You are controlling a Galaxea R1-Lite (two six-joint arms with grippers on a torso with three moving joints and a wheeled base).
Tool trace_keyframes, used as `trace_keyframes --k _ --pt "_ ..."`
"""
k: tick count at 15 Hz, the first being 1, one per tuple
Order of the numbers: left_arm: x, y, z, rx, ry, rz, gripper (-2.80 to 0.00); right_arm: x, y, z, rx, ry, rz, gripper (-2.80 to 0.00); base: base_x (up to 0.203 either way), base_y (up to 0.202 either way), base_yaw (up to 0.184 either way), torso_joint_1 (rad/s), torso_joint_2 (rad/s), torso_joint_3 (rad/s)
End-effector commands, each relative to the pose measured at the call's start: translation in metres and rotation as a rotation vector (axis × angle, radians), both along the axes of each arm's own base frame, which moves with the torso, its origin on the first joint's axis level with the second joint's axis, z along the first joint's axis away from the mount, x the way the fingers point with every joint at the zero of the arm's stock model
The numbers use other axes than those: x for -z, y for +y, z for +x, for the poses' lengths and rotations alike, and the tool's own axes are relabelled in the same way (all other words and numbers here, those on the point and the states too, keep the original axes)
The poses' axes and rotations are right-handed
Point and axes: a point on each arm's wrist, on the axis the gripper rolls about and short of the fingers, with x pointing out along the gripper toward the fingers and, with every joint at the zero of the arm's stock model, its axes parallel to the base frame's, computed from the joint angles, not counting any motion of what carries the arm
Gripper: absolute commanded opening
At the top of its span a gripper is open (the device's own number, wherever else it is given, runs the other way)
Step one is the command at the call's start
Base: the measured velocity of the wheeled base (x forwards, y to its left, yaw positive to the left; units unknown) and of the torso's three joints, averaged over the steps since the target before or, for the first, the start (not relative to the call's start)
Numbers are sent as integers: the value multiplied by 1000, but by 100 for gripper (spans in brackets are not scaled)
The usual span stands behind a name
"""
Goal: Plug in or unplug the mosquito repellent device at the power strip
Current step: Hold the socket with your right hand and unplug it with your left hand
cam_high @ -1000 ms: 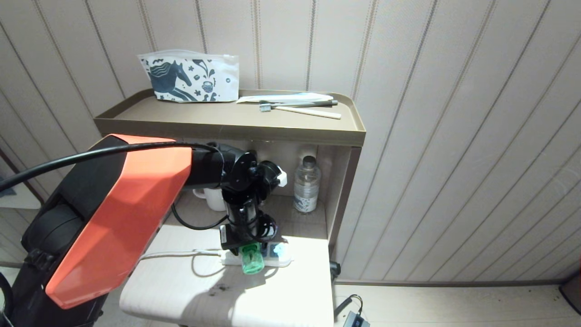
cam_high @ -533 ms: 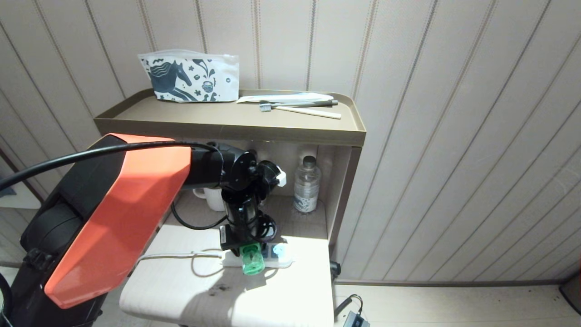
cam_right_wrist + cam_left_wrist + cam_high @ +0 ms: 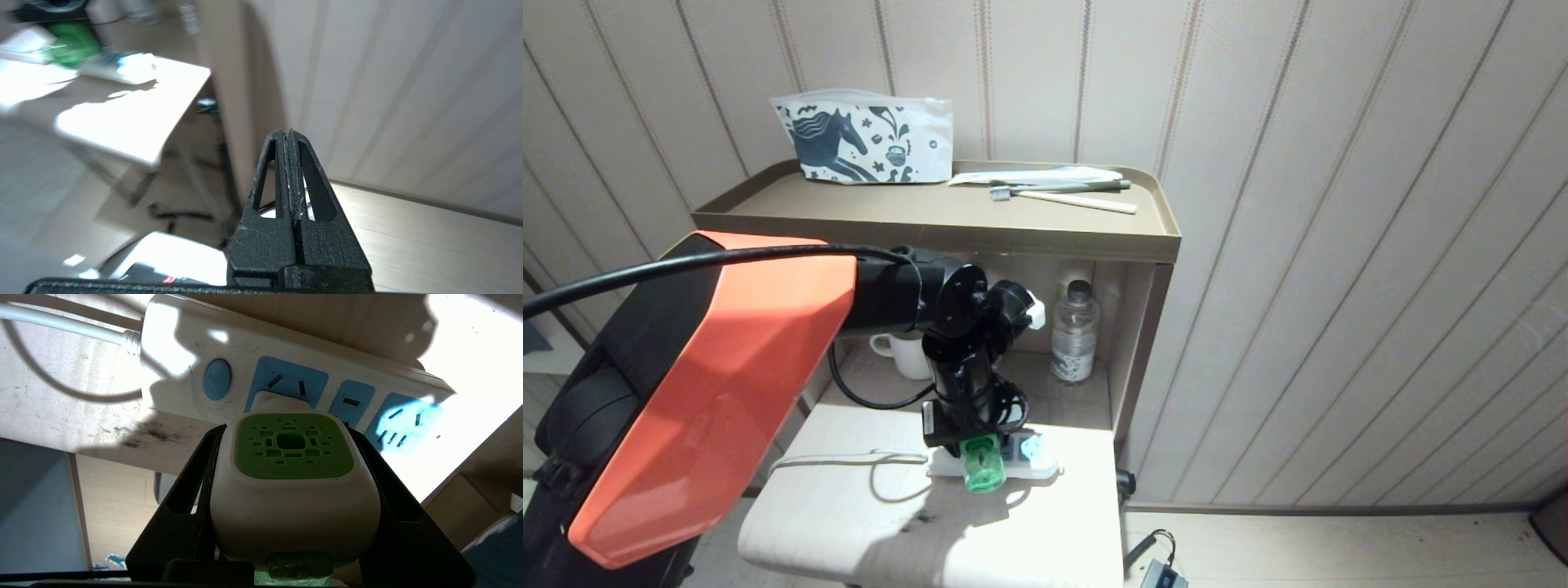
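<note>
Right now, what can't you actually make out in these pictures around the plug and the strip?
- Plug pins: hidden in the left wrist view by the mosquito repellent device itself, so seating in the power strip is unclear.
- Strip's near sockets: head view, covered by the left gripper.
- Device in the right wrist view: only a green blur.
- Right gripper: outside the head view.

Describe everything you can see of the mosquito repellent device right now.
The mosquito repellent device has a rounded white plastic head with a square green vented cap and a translucent green bottle. It sits against the power strip at the first blue socket beside the round button, on the pale table. The left gripper clamps it, one black finger on each side of the head.
</note>
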Motion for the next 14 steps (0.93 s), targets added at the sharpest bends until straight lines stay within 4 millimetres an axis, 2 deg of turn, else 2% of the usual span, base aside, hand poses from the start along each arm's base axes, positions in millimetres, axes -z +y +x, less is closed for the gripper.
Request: trace_keyframes --k 1,3,5,9,11,12,14 --pt "1 -2 -4 2 19 15 -280 -14 1 13 -54 62 6 -280 0 0 0 0 0 0" --pt "2 -3 -9 8 46 36 -280 -22 4 38 -151 158 24 -280 0 0 0 0 0 0" --pt "1 -4 -13 11 50 42 -280 -25 6 77 -252 305 55 -280 0 0 0 0 0 0" --pt "3 -9 -19 28 57 48 -280 -18 23 139 -449 468 71 -280 0 0 0 0 0 0" --pt "7 -9 -25 36 78 63 -280 -7 43 170 -521 558 38 -280 0 0 0 0 0 0" --pt "9 -6 -27 36 89 73 -280 0 60 183 -569 608 1 -280 0 0 0 0 0 0" --pt "11 -2 -33 36 98 81 -280 13 87 201 -611 679 -47 -280 0 0 0 0 0 0"
